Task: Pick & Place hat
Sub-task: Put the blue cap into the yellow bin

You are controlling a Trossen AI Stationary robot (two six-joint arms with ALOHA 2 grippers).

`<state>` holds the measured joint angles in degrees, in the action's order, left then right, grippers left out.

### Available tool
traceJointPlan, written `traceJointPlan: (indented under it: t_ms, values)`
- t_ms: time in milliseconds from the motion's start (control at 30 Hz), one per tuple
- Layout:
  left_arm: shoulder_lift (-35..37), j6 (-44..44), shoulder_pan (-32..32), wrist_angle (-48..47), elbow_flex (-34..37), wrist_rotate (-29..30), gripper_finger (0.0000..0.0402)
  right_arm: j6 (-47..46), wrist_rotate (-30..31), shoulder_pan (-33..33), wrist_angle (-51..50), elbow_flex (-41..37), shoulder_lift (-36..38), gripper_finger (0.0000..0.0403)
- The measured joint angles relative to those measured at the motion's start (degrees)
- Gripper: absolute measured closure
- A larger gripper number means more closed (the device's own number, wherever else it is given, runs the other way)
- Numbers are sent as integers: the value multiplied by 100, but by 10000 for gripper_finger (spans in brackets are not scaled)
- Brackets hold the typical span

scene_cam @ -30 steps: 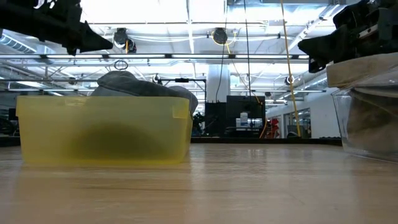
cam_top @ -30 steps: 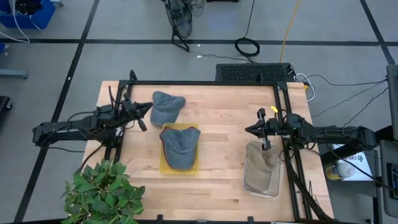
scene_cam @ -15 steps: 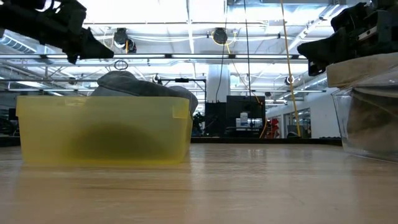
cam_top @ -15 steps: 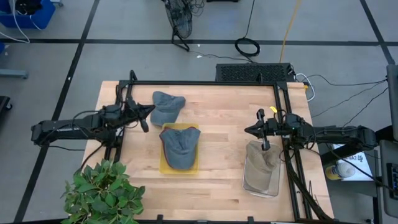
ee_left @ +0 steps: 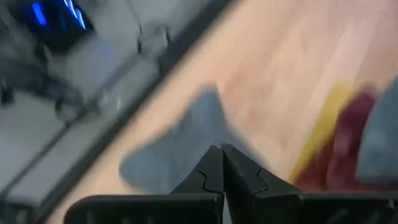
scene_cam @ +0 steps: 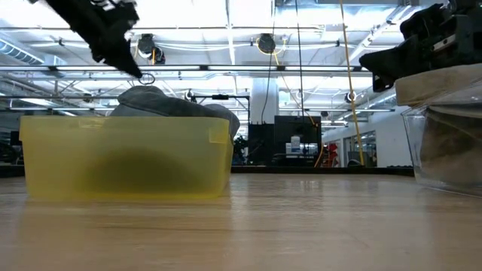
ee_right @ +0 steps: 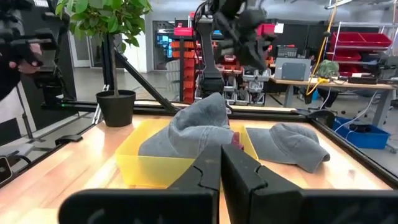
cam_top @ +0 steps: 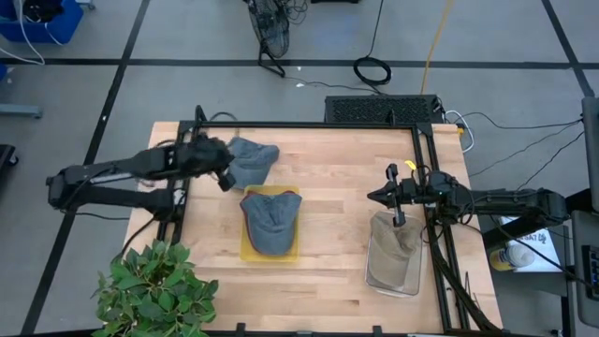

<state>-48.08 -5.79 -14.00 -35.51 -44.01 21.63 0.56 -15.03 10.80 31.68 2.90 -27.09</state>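
The left gripper (cam_top: 223,174) hangs over the far-left part of the table (cam_top: 337,168), its fingers (ee_left: 211,171) pressed together with nothing between them, as the left wrist view shows plainly. From above, its tip sits at the left edge of a loose grey hat (cam_top: 251,160) that lies flat on the wood at the far left; whether the fingers touch the cloth cannot be told. The left wrist view gives that same hat as a blurred grey patch just past the fingertips, with a yellow and red smear to one side. The low view hides this hat altogether: it shows only the left gripper raised high, above and to the left of the yellow bin (scene_cam: 126,156). That bin stands just nearer than the loose hat, in the middle of the table, with a second grey hat (cam_top: 270,221) heaped in it and rising above its rim. The right wrist view sets bin, heaped hat and loose hat side by side. The right gripper (cam_top: 375,197), its fingers shut and empty, waits at the right side over the far end of a clear bin (cam_top: 393,273) holding a tan hat (cam_top: 395,241).
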Motion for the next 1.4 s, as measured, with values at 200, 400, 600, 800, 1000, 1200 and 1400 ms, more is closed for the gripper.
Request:
traceJointPlan:
  t_ms: [200, 400, 600, 800, 1000, 1200, 1400]
  values:
    - [-1108, 230, -420, -600, -587, -153, 394, 10, 0, -1, -17, 0, 0, 399]
    - [-1909, 369, -630, -438, -876, -697, 344, 3, 0, -2, 65, 0, 0, 399]
    - [-2605, 789, -901, 196, -907, -775, 245, -20, -4, 0, 112, 0, 0, 399]
    - [-3044, 1000, -1421, -360, -907, -965, 176, -31, -7, -2, -81, 0, 2, 399]
    - [-3514, 1019, -1756, -453, -905, -1304, 154, 17, -7, -1, -197, 0, 2, 399]
    - [-4158, 734, -1730, -146, -905, -1643, 168, -169, -9, -2, -198, 0, 0, 399]
    - [-4592, 566, -1505, 716, -906, -1994, 187, -577, -26, -4, -214, 0, 1, 399]
